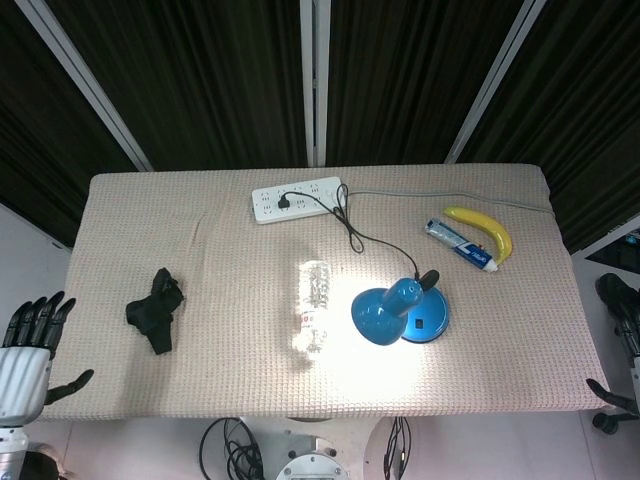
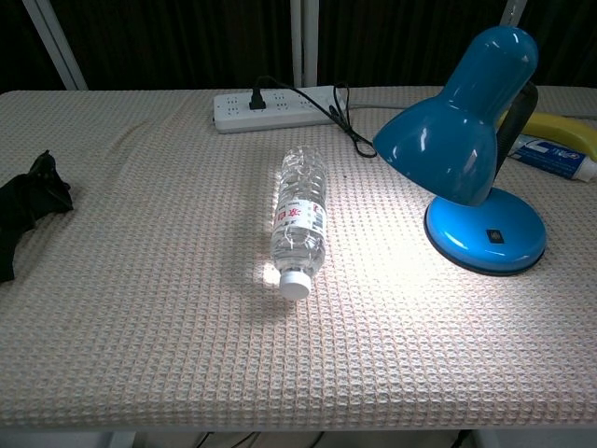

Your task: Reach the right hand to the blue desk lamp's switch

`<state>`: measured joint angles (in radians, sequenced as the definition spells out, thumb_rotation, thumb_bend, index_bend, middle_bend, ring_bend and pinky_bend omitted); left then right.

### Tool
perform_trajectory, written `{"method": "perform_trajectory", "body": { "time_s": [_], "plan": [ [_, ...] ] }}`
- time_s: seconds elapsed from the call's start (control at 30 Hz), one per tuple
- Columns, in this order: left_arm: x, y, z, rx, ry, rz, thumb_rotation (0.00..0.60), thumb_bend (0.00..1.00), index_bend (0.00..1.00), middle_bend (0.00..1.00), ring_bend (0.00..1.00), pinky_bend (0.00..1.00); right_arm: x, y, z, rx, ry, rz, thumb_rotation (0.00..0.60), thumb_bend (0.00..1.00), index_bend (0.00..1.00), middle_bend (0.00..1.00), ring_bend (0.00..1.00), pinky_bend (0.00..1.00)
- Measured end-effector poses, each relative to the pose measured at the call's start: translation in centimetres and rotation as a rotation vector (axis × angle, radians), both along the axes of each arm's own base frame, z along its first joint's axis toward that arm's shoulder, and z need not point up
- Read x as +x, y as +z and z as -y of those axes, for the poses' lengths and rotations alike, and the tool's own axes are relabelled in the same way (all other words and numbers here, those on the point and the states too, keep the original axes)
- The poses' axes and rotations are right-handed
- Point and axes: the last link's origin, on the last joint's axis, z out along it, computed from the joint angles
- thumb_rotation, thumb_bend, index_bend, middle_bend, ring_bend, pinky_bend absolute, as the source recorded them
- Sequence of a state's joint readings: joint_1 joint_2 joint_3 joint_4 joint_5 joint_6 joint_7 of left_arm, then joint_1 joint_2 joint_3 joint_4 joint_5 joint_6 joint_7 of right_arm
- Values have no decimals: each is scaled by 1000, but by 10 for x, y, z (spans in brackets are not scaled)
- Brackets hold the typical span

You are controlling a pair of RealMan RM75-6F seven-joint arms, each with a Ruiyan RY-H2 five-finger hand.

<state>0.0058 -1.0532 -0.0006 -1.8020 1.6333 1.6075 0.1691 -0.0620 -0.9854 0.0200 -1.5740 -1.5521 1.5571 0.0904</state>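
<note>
The blue desk lamp (image 1: 398, 312) stands lit at the table's middle right, its shade tipped toward the left. The black switch (image 1: 424, 323) sits on its round base, and in the chest view the switch (image 2: 494, 236) faces the front edge below the shade (image 2: 462, 126). My right hand (image 1: 622, 318) shows only as a dark shape at the far right edge, off the table and well away from the lamp; its fingers are not clear. Beside the front left corner, my left hand (image 1: 27, 345) hangs off the table with fingers spread, holding nothing.
A clear water bottle (image 1: 313, 300) lies just left of the lamp. A white power strip (image 1: 297, 199) with the lamp's cord sits at the back. A banana (image 1: 485, 230) and a toothpaste tube (image 1: 458, 245) lie at the back right, and a black cloth (image 1: 155, 310) at the left.
</note>
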Motion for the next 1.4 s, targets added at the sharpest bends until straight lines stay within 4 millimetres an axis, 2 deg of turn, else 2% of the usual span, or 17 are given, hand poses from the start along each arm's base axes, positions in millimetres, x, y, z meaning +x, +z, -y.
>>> {"method": "perform_trajectory", "body": {
  "time_s": [0.03,0.07,0.13,0.2,0.27,0.33,0.43,0.53,0.6,0.9,1.1,1.4],
  "plan": [
    [0,0,0,0,1,0,600,0,5,0,0,0,1,-2,2,13,4,2,600,30,0,371,332,396],
    [0,-1,1,0,0,0,600,0,5,0,0,0,2,-3,3,19,10,3,600,30,0,538,475,506],
    [0,-2,1,0,0,3,600,0,5,0,0,0,4,-6,5,35,32,7,600,31,0,776,683,671],
    [0,-4,0,-4,1,5,600,0,5,0,0,0,7,-10,7,53,53,13,600,32,0,910,801,775],
    [0,-6,-1,-11,0,5,600,0,5,0,0,0,10,-15,8,77,65,34,600,41,0,971,867,831],
    [1,-8,-2,-18,-2,1,600,0,5,0,0,0,13,-20,10,109,72,72,600,71,0,995,897,856],
    [2,-8,-3,-23,-5,-4,600,0,5,0,0,0,20,-28,13,155,90,109,600,190,0,1000,909,866],
    [2,-7,-3,-15,-4,-6,600,0,5,0,0,0,28,-38,18,192,108,97,600,489,0,1000,909,867],
    [2,-8,-2,-10,1,-4,600,0,5,0,0,0,34,-47,22,224,117,76,600,603,0,1000,909,867],
    [-7,-5,1,3,38,8,600,0,5,0,0,0,62,-101,53,417,109,-36,600,628,0,1000,909,867],
    [-10,-5,1,-2,50,4,600,0,5,0,0,0,77,-130,73,509,90,-120,600,628,0,1000,909,867],
    [-12,-5,-2,-13,58,4,600,0,5,0,0,0,101,-167,91,629,101,-181,600,628,0,1000,909,866]
  ]
}}
